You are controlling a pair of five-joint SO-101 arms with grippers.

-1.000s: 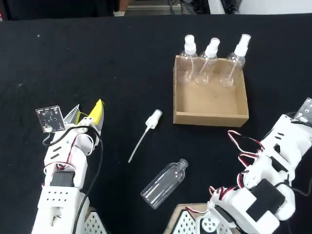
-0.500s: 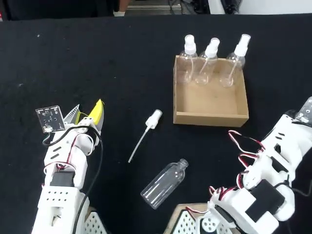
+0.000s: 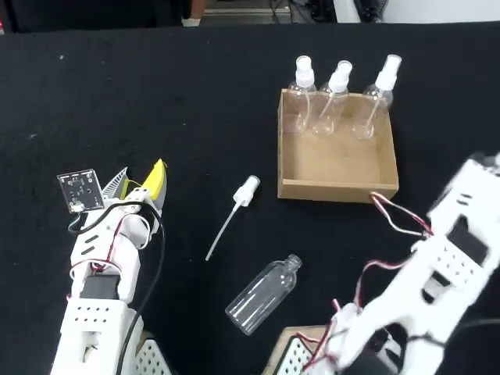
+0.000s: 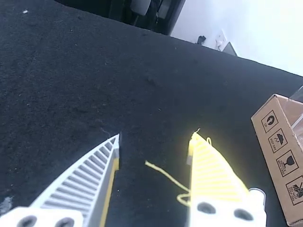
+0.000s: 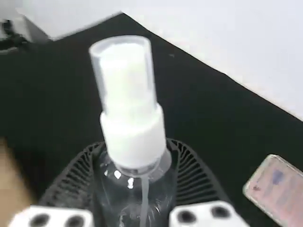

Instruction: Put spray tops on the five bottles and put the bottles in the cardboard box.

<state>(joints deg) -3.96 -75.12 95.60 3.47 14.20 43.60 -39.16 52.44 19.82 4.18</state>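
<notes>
The cardboard box [image 3: 337, 189] sits at the back right, and three bottles with spray tops [image 3: 337, 98] stand along its far wall. A loose spray top [image 3: 237, 203] with its long tube lies on the black table. Nearer the front, an uncapped clear bottle [image 3: 262, 295] lies on its side. My left gripper [image 3: 141, 181] is open and empty, left of the loose spray top; its fingertips [image 4: 112, 144] hover over bare cloth. My right gripper [image 5: 130, 208] is shut on a clear bottle with a spray top [image 5: 130, 137]. The right arm [image 3: 441, 262] stands right of the box.
The table is covered in black cloth [image 3: 156, 101], with open room at the left and back. The box's corner [image 4: 284, 142] shows in the left wrist view. White arm bases [image 3: 305, 355] sit at the front edge. A small flat rectangular thing [image 5: 274, 189] lies beyond the held bottle.
The right arm has lifted and stretched out, swinging up beside the box. The left arm, the loose spray top and the lying bottle have not moved.
</notes>
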